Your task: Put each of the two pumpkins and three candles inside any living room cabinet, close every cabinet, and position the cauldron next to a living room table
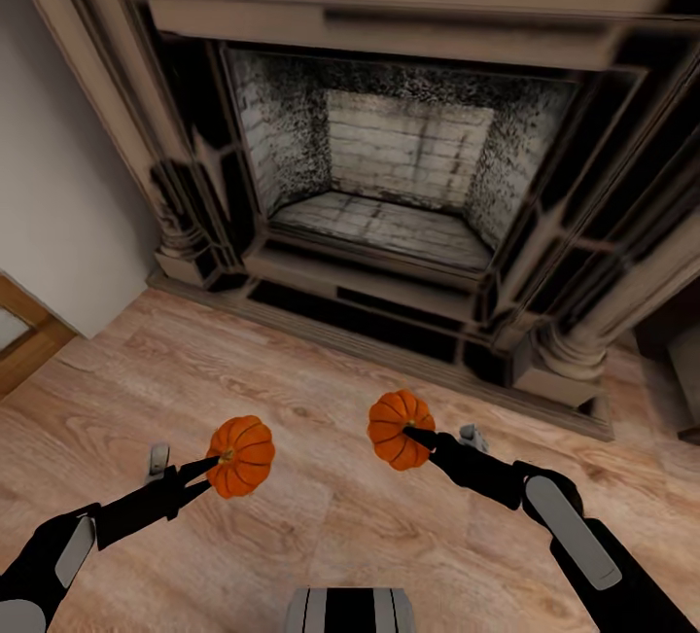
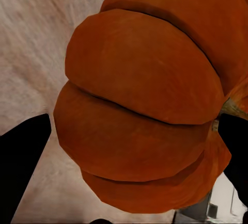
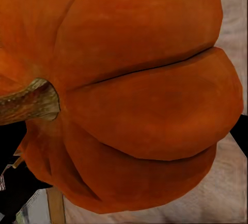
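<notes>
Nearest the camera in the head view, the two dark arms reached forward and slightly inward over the wooden floor (image 1: 321, 516), each ending at a pumpkin. The left gripper (image 1: 216, 463) was clamped on the left pumpkin (image 1: 242, 456), one dark finger lying across its top by the stem. In the left wrist view that pumpkin (image 2: 144, 110) sat close between the fingers (image 2: 23, 157), its ribs bulging. The right gripper (image 1: 420, 439) was likewise closed on the right pumpkin (image 1: 400, 429), a fingertip meeting its stem. In the right wrist view, the right pumpkin (image 3: 139, 95) showed its tan stem (image 3: 28, 100) turned sideways. The two pumpkins were well apart. Beyond them stood a stone fireplace (image 1: 408, 176), its brick-lined firebox pale and sooty.
</notes>
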Robot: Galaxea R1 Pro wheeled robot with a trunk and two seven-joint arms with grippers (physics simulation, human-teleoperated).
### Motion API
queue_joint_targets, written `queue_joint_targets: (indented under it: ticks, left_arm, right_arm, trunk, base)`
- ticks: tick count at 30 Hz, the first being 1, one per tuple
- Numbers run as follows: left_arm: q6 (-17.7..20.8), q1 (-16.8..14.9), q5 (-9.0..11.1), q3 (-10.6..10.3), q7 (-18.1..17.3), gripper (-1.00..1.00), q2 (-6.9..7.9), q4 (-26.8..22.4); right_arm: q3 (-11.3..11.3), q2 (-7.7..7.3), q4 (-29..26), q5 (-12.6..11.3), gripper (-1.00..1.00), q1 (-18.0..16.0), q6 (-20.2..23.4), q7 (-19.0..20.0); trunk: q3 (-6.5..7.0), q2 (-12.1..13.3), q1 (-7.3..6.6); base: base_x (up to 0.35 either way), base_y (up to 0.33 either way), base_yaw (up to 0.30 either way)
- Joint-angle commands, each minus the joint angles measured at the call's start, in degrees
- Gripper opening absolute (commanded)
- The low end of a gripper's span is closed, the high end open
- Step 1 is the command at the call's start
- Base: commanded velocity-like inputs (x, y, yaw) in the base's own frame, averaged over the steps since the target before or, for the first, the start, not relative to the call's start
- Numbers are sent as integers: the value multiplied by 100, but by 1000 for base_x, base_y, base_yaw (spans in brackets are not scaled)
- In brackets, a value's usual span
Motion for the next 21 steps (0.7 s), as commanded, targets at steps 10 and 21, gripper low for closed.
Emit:
queue_joint_targets:
  ticks: [10, 21]
  left_arm:
    - [49, -1, 31, 7, -4, -100, 1, 1]
    - [49, -1, 32, -10, 3, -100, -1, 7]
  right_arm:
    - [7, -14, 118, -20, -100, -5, 10, 80]
    - [3, -15, 137, -8, -100, -5, 3, 84]
  trunk:
    - [15, -2, -5]
    - [15, -2, -5]
  base:
    - [-324, 0, -247]
    - [-327, 0, -16]
